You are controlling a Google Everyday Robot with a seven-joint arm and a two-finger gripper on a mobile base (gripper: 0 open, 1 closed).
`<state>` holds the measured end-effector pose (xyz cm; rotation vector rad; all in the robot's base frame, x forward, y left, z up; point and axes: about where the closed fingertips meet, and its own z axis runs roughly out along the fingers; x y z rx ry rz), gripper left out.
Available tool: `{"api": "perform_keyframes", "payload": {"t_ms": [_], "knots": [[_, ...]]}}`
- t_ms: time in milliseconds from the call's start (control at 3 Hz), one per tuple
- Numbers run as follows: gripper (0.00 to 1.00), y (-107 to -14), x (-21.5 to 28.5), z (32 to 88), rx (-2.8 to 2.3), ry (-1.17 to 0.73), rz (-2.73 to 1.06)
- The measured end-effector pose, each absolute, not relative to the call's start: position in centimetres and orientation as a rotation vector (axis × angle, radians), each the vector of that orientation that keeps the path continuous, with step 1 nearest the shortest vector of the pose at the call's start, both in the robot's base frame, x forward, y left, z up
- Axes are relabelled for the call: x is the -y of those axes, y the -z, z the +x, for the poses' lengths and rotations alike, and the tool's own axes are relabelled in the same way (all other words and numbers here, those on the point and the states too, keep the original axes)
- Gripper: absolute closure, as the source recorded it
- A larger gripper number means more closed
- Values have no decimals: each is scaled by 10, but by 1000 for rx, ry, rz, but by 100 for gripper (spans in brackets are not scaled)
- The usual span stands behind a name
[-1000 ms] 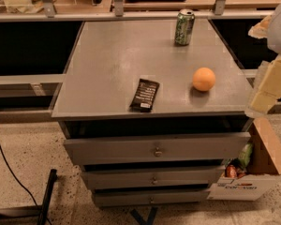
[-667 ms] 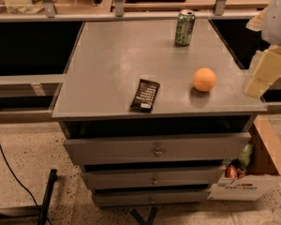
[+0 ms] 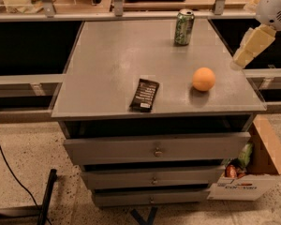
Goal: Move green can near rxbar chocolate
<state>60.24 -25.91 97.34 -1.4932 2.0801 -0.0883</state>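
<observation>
Watching the upper right, I see my gripper (image 3: 243,55) beyond the table (image 3: 107,55) edge, its grip I cannot tell, green can (image 3: 183,27) top centre, chocolate bar (image 3: 144,94) mid-frame.

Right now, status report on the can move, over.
Gripper at table's right edge, apart from green can. Green can upright at back; rxbar chocolate at front edge. Orange ball right of the bar, off the straight path.

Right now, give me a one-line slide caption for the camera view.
Drawer cabinet with green can upright at back, rxbar chocolate flat near front, gripper by its right edge.
</observation>
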Motion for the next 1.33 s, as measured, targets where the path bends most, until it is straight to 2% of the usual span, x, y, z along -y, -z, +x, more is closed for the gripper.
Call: {"api": "perform_keyframes", "payload": {"t_ms": [667, 1000, 1333], "knots": [[0, -970, 260, 605, -2084, 101, -1477], [0, -952, 268, 629, -2084, 64, -1373], [0, -927, 279, 683, -2063, 27, -1265]]}}
